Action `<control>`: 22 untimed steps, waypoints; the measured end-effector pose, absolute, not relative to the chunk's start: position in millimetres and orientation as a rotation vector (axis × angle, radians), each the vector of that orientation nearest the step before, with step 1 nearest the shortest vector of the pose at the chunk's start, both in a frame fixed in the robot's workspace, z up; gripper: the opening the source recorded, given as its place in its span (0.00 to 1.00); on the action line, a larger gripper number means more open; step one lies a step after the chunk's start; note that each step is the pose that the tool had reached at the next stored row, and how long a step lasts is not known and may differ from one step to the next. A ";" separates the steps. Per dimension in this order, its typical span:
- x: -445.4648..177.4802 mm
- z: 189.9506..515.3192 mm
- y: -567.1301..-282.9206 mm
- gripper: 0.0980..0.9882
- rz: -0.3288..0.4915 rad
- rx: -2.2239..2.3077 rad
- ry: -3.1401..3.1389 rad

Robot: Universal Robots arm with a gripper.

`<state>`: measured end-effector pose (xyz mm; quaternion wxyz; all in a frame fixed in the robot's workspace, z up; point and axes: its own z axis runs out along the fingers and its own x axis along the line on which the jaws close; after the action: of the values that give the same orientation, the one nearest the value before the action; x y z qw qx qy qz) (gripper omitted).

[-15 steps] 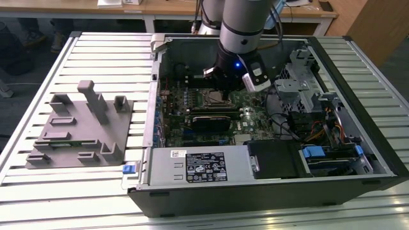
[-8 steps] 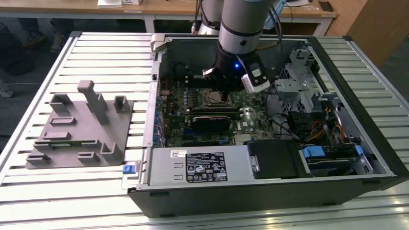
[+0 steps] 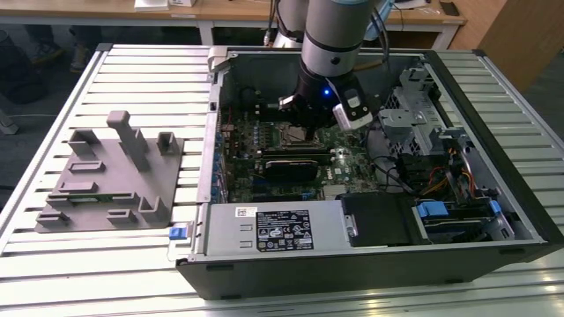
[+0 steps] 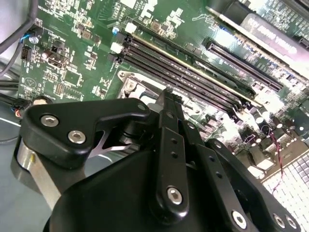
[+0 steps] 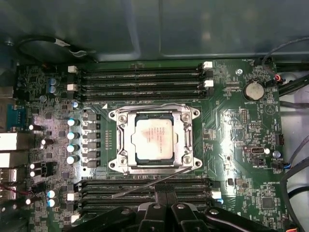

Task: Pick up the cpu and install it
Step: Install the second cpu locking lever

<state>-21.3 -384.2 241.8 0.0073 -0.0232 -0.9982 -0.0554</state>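
Note:
The cpu (image 5: 153,139) is a pale square chip lying flat inside the metal socket frame (image 5: 115,140) on the green motherboard (image 5: 236,125). In the exterior view the cpu (image 3: 297,136) shows just below the arm's black gripper (image 3: 302,127), which hangs over the socket inside the open computer case (image 3: 220,152). In the first wrist view the gripper (image 5: 166,197) has its fingers pressed together beside the socket, over the memory slots. The gripper (image 4: 167,93) in the second wrist view is shut too, with nothing between the fingers. The cpu sits apart from the fingertips.
A thin metal lever (image 5: 145,186) slants across the near side of the socket. Black memory slots (image 5: 140,79) run on both sides of it. A grey fixture block (image 3: 105,178) lies on the slatted table at the exterior view's left. A power supply (image 3: 273,228) and drive cage (image 3: 423,125) crowd the case.

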 end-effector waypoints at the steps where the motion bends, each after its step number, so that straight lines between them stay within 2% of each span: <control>1: -21.4 241.6 -384.6 0.01 -0.173 -0.072 -3.121; 22: -36.1 235.3 -381.9 0.01 -0.175 -0.072 -3.122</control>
<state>-36.1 -381.9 235.3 0.0070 -0.0231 -0.9981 -0.0558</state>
